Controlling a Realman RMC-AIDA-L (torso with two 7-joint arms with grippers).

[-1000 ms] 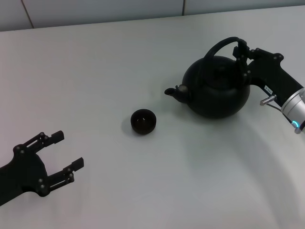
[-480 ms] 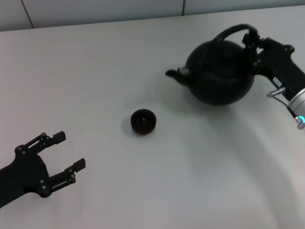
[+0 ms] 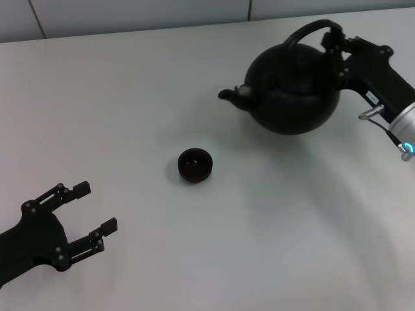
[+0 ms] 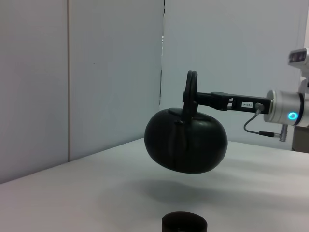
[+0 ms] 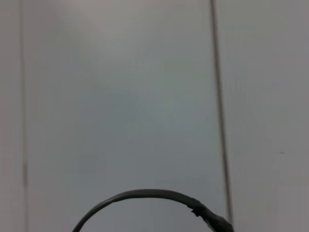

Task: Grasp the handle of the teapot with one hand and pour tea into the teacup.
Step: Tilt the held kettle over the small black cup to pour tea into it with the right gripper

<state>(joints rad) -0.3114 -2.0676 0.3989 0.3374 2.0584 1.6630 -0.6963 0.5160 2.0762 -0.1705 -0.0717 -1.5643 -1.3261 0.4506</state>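
Teapot (image 3: 293, 91) is lifting off the bench (image 3: 130, 97); right end effector (image 3: 334, 44) is clamping its handle (image 3: 305, 31) for pouring; left end effector (image 3: 87, 212) is idling wide, nearer than the teacup.

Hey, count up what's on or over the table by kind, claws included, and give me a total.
Teapot: 1, lifted by its handle in the right claw
Teacup: 1
Claws: 2, the left claw open and idle
Total: 4

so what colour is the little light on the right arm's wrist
Light blue, a small glowing ring on the silver wrist; it shows best in the left wrist view.
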